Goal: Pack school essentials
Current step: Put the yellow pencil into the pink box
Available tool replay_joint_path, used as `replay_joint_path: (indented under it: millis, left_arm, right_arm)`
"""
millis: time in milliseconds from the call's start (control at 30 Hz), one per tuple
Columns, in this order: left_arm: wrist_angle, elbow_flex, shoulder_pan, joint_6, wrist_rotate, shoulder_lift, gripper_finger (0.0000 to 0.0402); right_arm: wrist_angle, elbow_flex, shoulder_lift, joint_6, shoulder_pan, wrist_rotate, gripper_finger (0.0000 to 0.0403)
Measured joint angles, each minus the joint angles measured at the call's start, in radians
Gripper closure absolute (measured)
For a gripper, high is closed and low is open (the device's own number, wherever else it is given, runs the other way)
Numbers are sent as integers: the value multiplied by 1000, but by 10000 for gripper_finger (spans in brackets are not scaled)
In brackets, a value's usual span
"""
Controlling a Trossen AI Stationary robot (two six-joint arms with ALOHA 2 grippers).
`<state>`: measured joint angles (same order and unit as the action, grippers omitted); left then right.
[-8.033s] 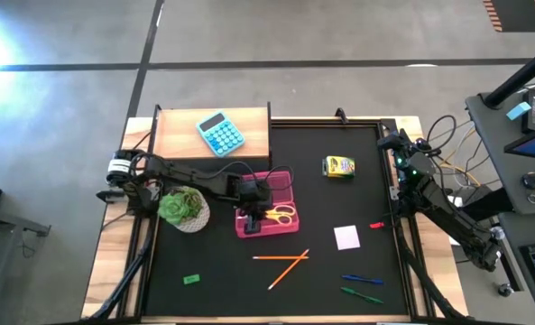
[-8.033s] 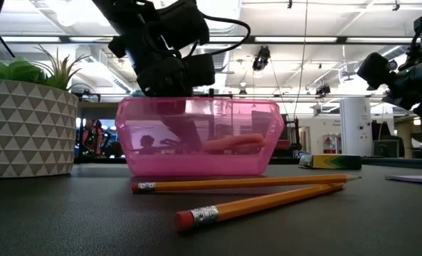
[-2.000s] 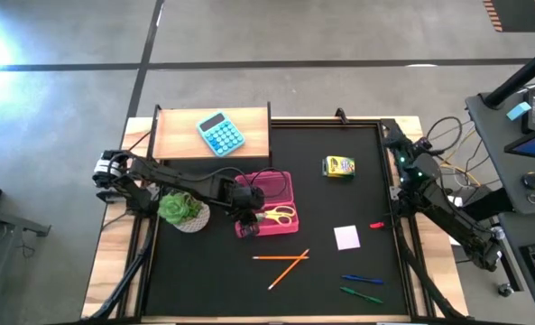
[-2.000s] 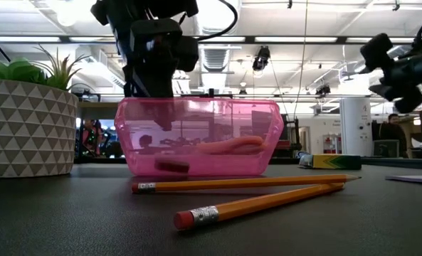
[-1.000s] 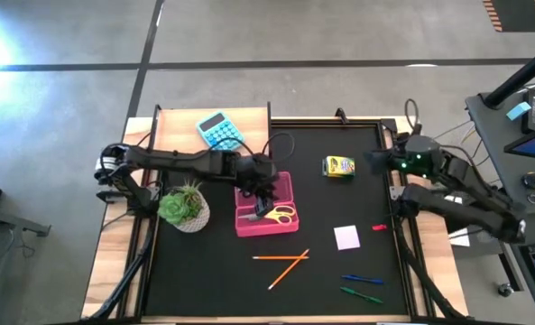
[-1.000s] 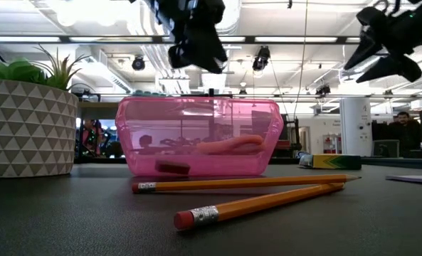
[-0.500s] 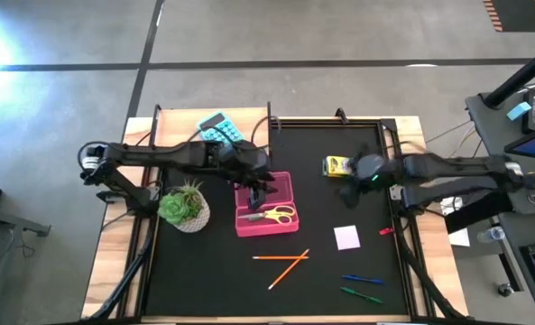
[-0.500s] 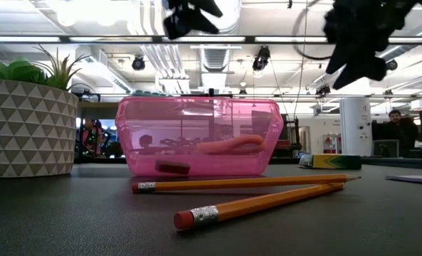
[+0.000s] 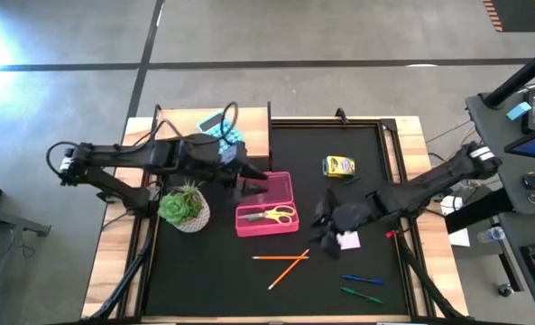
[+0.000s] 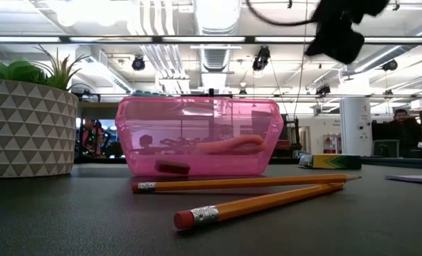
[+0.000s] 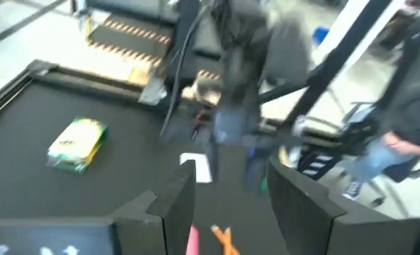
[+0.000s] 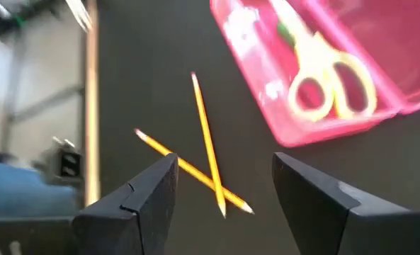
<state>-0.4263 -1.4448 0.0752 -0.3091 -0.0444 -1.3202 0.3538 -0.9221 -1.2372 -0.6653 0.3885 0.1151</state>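
Observation:
The pink box [image 9: 267,203] stands mid-table with the yellow-handled scissors [image 9: 272,215] lying flat in it. Two orange pencils [image 9: 285,262] lie crossed on the black mat near it. The white note pad [image 9: 348,240], the crayon box [image 9: 337,166] and the blue and green pens [image 9: 362,287] also lie on the mat. My left gripper [image 9: 253,183] hangs open and empty above the box's far left corner. My right gripper [image 9: 319,230] is open and empty, above the mat beside the note pad, and its wrist view looks down on the pencils [image 12: 206,152].
A potted plant [image 9: 184,208] stands left of the box. A light-blue calculator [image 9: 215,122] lies on the wooden stand at the far left, partly under my left arm. A small red thing [image 9: 392,234] lies near the mat's right edge. A person shows beyond the table [image 11: 401,134].
My left gripper has risen out of the pink box, drawn back toward the table's left and tipped up toward level. My right gripper has swung from the far right edge toward the near side and the middle, coming over the note pad. Both are open; the small green block has gone from the mat into the pink box.

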Motion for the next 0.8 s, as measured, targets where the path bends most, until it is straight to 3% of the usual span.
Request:
replay_joint_path:
  millis: [500, 800]
  left_arm:
    - [321, 2, 252, -26, -2, 61, 244]
    - [359, 3, 328, -25, -1, 61, 244]
  right_arm:
    - [-3, -367, -529, 143, 83, 27, 184]
    - [70, -461, -688, 142, 78, 35, 184]
